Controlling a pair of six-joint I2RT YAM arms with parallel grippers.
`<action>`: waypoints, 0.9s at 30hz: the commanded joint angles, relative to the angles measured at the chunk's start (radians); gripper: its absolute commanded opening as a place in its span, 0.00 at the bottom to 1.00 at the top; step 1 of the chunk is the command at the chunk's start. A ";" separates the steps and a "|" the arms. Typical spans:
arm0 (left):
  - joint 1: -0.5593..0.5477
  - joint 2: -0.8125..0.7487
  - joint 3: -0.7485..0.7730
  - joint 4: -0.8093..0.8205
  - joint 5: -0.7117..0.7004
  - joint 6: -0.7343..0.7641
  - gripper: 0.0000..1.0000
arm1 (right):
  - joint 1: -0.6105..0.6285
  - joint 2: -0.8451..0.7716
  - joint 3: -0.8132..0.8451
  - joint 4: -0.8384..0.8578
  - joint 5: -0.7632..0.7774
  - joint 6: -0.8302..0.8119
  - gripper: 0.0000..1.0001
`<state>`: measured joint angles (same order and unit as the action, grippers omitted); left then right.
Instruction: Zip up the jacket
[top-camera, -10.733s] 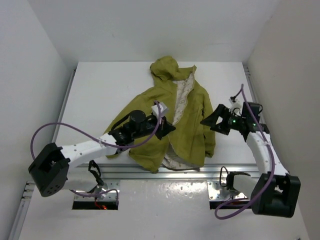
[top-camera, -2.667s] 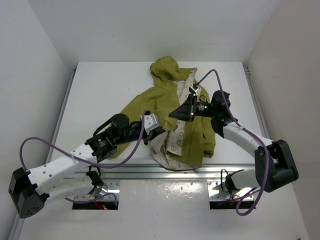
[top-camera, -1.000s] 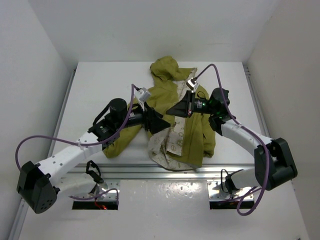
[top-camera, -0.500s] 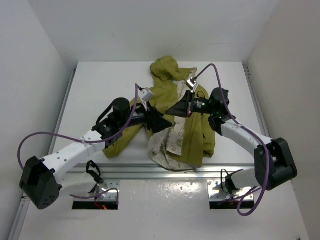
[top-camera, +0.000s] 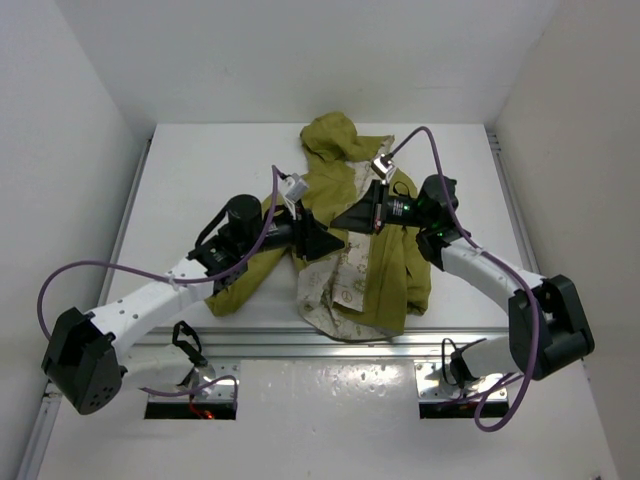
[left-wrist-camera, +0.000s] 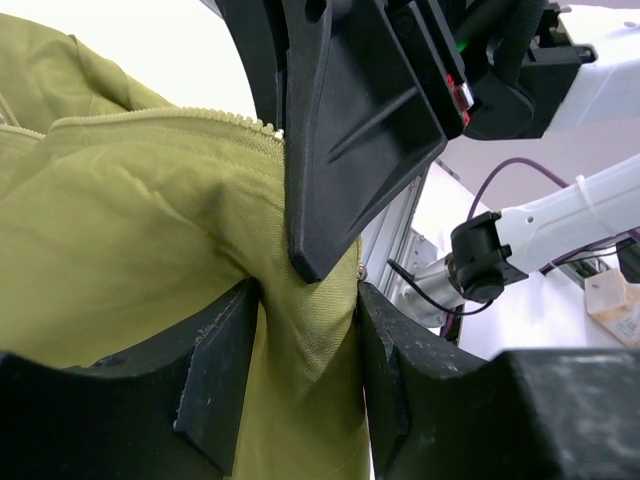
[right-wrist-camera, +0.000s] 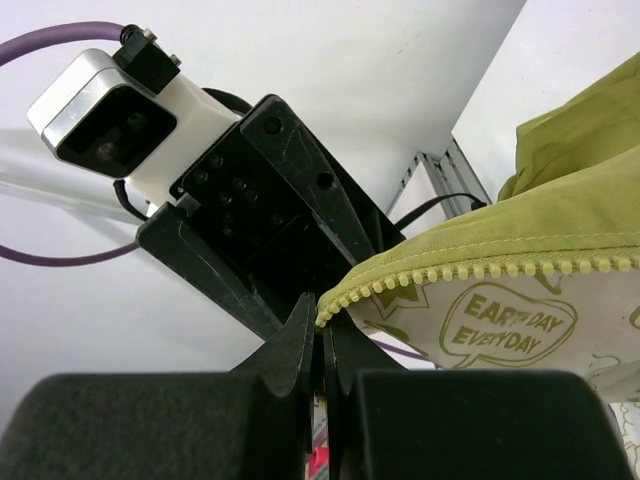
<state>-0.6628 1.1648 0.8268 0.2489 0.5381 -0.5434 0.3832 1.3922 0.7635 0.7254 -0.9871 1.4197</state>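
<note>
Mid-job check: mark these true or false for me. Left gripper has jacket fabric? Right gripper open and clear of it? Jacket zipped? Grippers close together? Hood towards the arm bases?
1. The left gripper is clamped on a fold of the olive jacket. True.
2. The right gripper is open and clear of the jacket. False: it is shut on the edge carrying the zipper teeth.
3. The jacket is zipped up. False: the front lies open, with the cream lining exposed.
4. The two grippers sit close together over the jacket's front. True.
5. The hood points towards the arm bases. False: it lies at the far end of the table.
</note>
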 joint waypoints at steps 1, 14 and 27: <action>-0.012 0.004 0.006 0.044 0.031 0.002 0.49 | 0.008 0.004 0.062 0.069 0.013 0.005 0.00; -0.021 0.013 -0.003 0.044 0.031 0.011 0.26 | 0.011 0.008 0.069 0.068 0.011 0.008 0.00; -0.021 0.013 -0.003 0.084 0.063 0.002 0.26 | 0.011 0.014 0.071 0.066 0.010 0.002 0.00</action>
<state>-0.6693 1.1782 0.8268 0.2653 0.5648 -0.5327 0.3878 1.4052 0.7807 0.7254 -0.9874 1.4223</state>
